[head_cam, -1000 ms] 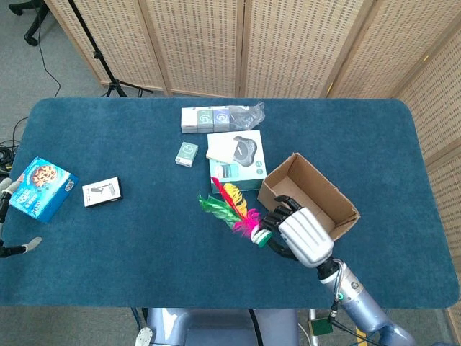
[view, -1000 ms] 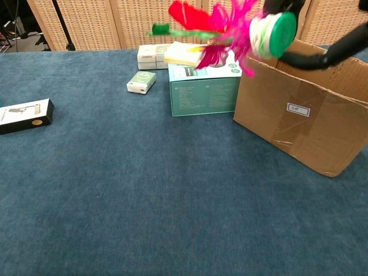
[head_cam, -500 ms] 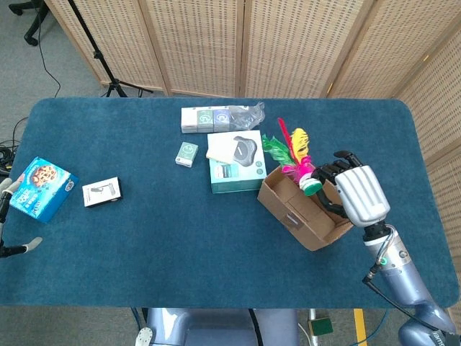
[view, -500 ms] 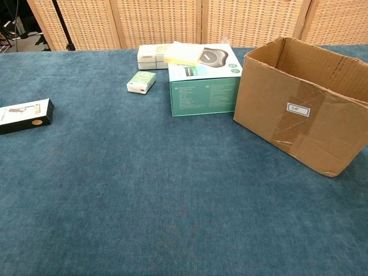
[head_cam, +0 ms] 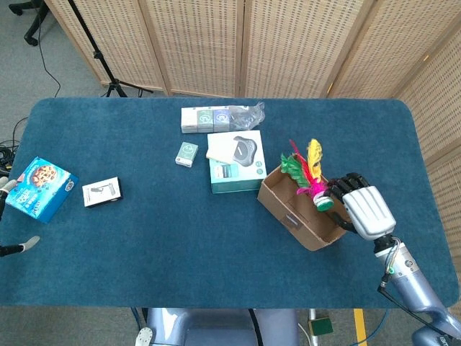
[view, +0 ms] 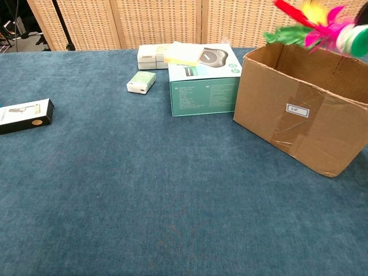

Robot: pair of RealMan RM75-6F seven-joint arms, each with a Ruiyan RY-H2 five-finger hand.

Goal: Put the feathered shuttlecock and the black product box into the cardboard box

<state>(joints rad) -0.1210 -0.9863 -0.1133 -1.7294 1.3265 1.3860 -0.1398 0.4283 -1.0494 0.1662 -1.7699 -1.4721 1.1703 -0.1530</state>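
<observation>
The right hand grips the bright multicoloured feathered shuttlecock above the open brown cardboard box near the table's right edge. Placing appears underway; releasing comes next. The flat black product box waits near the left edge.

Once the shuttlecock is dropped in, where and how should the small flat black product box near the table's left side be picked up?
The small flat black product box lies flat on the blue table, apart from the other things. Judging by that, the left robot hand, barely visible at the table's left edge, could come from above and pinch across the short width, on the two long edges. The flat top gives nothing to hold.
</observation>
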